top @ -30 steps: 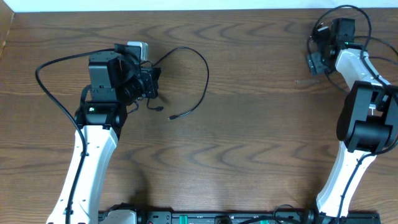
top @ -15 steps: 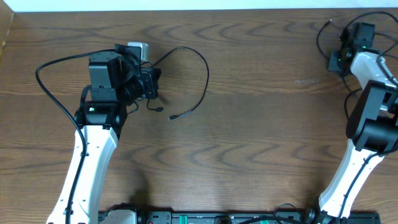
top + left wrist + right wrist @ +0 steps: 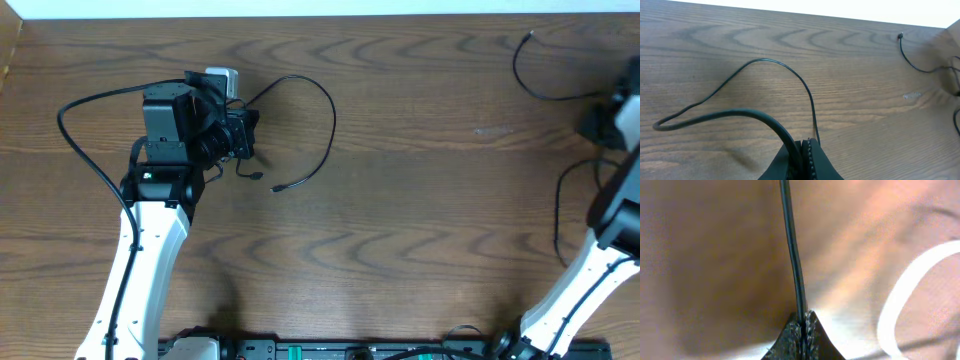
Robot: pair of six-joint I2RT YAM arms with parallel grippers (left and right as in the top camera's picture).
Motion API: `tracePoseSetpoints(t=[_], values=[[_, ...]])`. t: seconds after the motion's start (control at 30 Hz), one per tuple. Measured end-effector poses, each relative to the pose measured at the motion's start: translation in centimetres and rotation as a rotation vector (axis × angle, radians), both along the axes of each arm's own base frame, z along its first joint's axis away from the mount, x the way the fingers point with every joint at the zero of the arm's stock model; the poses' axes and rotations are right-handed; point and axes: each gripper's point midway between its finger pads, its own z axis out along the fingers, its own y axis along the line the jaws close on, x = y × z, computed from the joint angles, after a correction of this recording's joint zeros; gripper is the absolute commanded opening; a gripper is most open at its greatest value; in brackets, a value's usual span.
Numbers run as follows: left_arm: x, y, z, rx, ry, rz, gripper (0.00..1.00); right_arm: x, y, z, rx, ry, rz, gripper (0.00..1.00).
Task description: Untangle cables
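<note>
A thin black cable (image 3: 331,118) loops over the table from my left gripper (image 3: 243,131), and its plug end (image 3: 279,187) lies to the gripper's lower right. In the left wrist view the left gripper (image 3: 804,146) is shut on this black cable (image 3: 740,114), which bends left and curves back in a loop. Another black cable (image 3: 520,78) lies at the far right and runs to my right arm (image 3: 622,120) at the frame's edge. Close up, the right gripper (image 3: 804,318) is shut on a thin black cable (image 3: 792,250). A blurred white cord (image 3: 900,291) lies beside it.
A small white wrist camera (image 3: 222,78) sits on the left gripper. The left arm's own thick black wire (image 3: 62,112) arcs out to the left. The table's white far edge (image 3: 300,8) runs along the top. The far black cable's plug end (image 3: 900,35) shows at the back right.
The right gripper has shut on a black cable and the right arm has swung right, to the table's edge, drawing the cable out. The left arm has not moved.
</note>
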Motion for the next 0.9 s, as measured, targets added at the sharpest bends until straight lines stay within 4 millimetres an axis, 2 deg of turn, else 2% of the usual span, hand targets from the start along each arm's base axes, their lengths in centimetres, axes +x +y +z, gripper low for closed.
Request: tracePoseSetpoints(t=[0.13,0.37,0.5,0.63,0.67,0.8,0.9], values=[[0.0,0.0,0.0,0.000,0.000,0.000,0.08,-4.1,-3.8,-0.1,0.016,0.040,-0.122,0.01],[0.0,0.0,0.0,0.000,0.000,0.000,0.08,-8.9,-7.6,-0.1,0.076,0.043,-0.252,0.01],[0.0,-0.1,0.0,0.000,0.000,-0.003,0.08,-11.4,-9.0,-0.1,0.129,0.033,-0.329,0.01],[-0.1,-0.7,0.0,0.002,-0.002,-0.020,0.08,-12.1,-9.3,-0.2,0.189,-0.015,-0.365,0.01],[-0.2,-0.9,0.0,0.004,-0.003,-0.026,0.08,-12.0,-9.4,-0.2,0.211,-0.039,-0.366,0.06],[-0.3,-1.3,0.0,0.014,-0.010,-0.046,0.08,-10.6,-9.3,0.0,0.307,-0.152,-0.324,0.54],[-0.3,-1.3,0.0,0.016,-0.011,-0.047,0.08,-8.7,-8.5,0.4,0.361,-0.232,-0.260,0.80]])
